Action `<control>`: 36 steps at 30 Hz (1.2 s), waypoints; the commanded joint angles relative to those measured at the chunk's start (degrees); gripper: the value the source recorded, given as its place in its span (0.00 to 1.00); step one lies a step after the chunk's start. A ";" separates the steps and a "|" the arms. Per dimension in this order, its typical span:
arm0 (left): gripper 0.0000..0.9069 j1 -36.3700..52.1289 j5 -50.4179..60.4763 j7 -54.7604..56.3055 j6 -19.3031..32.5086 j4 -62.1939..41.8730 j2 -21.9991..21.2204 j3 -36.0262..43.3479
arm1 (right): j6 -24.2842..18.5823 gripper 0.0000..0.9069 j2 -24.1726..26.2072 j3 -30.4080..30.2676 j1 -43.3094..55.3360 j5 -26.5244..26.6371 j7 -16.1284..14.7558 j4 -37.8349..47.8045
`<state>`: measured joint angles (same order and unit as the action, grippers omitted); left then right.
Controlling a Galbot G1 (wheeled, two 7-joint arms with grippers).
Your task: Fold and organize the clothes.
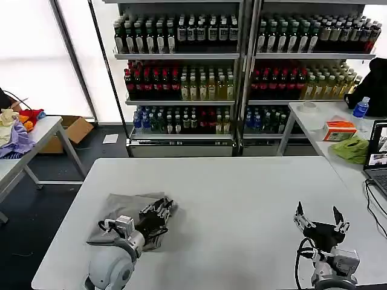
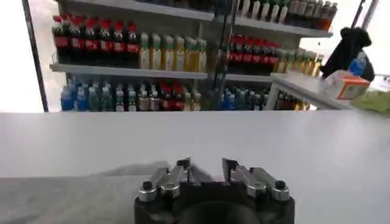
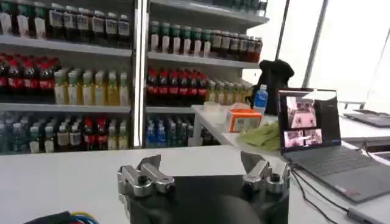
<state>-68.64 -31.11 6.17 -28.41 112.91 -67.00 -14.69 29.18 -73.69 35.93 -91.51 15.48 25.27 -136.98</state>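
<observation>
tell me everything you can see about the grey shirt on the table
The grey shirt is a light grey, soft cotton-looking garment lying in a flat, roughly rectangular folded stack near the front left of the white table. No print, collar or buttons can be made out. The left tool sits over its right edge with fingers apart; whether it touches the cloth is unclear. The right tool is well away from it.

Both end effectors (image 1: 158, 212) (image 1: 319, 219) spread wide.

A shop-like test room, tall metal shelves (image 1: 242, 66) full of bottled drinks (image 1: 181, 84) in rows, white work tables (image 1: 242, 193) — one with an open laptop (image 3: 317, 140), a cardboard box (image 1: 69, 130) on the floor
</observation>
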 commanded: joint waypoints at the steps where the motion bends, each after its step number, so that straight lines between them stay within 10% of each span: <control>1: 1.00 1.30 -9.46 1.87 1.57 3.24 -1.93 -1.32 | -0.42 1.00 -0.01 0.01 -0.34 0.12 -0.17 0.43; 14: 1.00 -3.83 -0.05 -0.51 -0.86 -0.85 8.86 -18.26 | -0.71 1.00 0.82 -3.01 2.88 0.36 -0.51 3.07; 36: 1.00 -6.03 6.43 -5.29 0.23 -7.72 7.58 -18.36 | -1.31 1.00 1.88 -3.67 3.14 1.25 -0.72 4.41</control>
<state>-73.93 -26.99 2.33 -28.34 108.02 -60.20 -31.61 27.89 -71.81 32.50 -88.62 16.75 24.55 -132.79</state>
